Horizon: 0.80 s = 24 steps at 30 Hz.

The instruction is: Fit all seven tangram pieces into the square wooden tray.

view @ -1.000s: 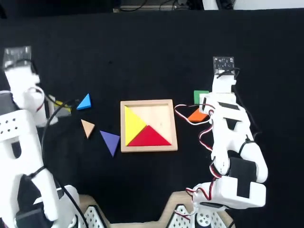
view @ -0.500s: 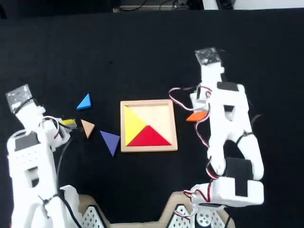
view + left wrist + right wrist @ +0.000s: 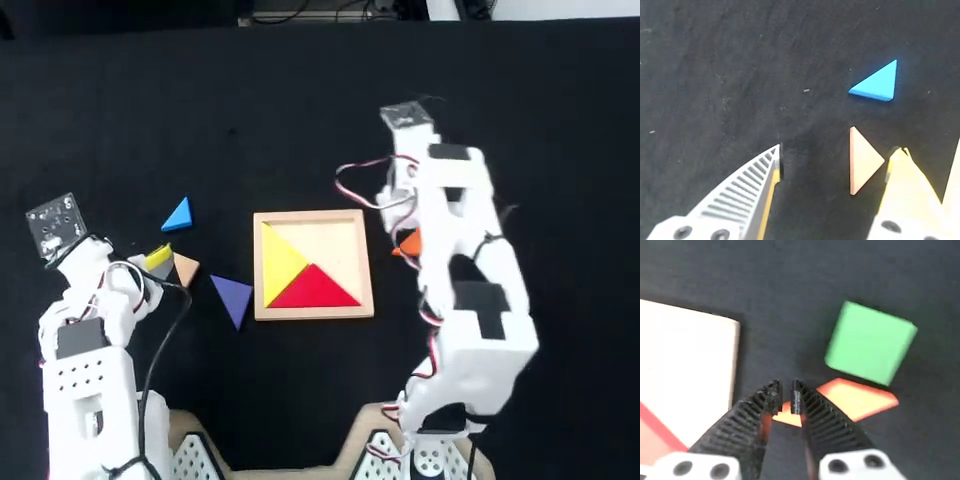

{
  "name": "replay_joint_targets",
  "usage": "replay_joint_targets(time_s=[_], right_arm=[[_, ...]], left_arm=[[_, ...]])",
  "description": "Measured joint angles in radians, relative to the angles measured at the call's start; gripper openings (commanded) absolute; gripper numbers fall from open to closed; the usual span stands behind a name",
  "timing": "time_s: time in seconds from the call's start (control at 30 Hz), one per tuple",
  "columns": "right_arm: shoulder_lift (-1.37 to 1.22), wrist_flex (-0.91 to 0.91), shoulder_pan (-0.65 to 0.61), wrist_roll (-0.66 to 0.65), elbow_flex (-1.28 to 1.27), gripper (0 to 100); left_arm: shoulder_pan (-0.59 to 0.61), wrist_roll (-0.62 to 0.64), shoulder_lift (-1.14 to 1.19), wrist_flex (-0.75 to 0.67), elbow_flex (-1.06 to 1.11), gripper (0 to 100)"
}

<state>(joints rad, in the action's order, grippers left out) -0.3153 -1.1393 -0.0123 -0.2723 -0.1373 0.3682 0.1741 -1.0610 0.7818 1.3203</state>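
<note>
High view: having lowered the left gripper [image 3: 160, 262], now hanging it just beside the tan triangle [image 3: 186, 268]. Having turned the right arm toward the square wooden tray [image 3: 313, 215] too, now covering most of the orange parallelogram [image 3: 408, 242]. Keeping only the yellow triangle [image 3: 280, 262] and the red triangle [image 3: 314, 288] in the tray, and leaving the blue triangle [image 3: 178, 215] and the purple triangle [image 3: 233, 298] outside. Probably preparing to take the tan one next.

Left wrist view: spreading the left gripper [image 3: 837, 149] wide and holding nothing. Finding the tan triangle [image 3: 862, 160] flat between the fingers, close to the yellow one, with its long side running along the fingers and its square corner pointing at that yellow finger.

Right wrist view: keeping the right gripper [image 3: 785, 385] almost closed and empty, with the tips over one end of the orange parallelogram [image 3: 855, 400]. Seeing its long axis lying across the fingers, just beside the green square [image 3: 870, 342].
</note>
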Motion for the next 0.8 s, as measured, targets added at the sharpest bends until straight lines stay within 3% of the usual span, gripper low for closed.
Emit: replay_joint_targets(time_s=[0.27, 0.8], right_arm=[[-0.137, -0.037, -0.026, -0.087, 0.046, 4.0], [-0.106, -0.385, 0.241, -0.468, 0.075, 1.1]], left_arm=[[0.000, 0.000, -0.020, -0.003, 0.009, 33], [0.000, 0.000, -0.020, -0.003, 0.009, 33]])
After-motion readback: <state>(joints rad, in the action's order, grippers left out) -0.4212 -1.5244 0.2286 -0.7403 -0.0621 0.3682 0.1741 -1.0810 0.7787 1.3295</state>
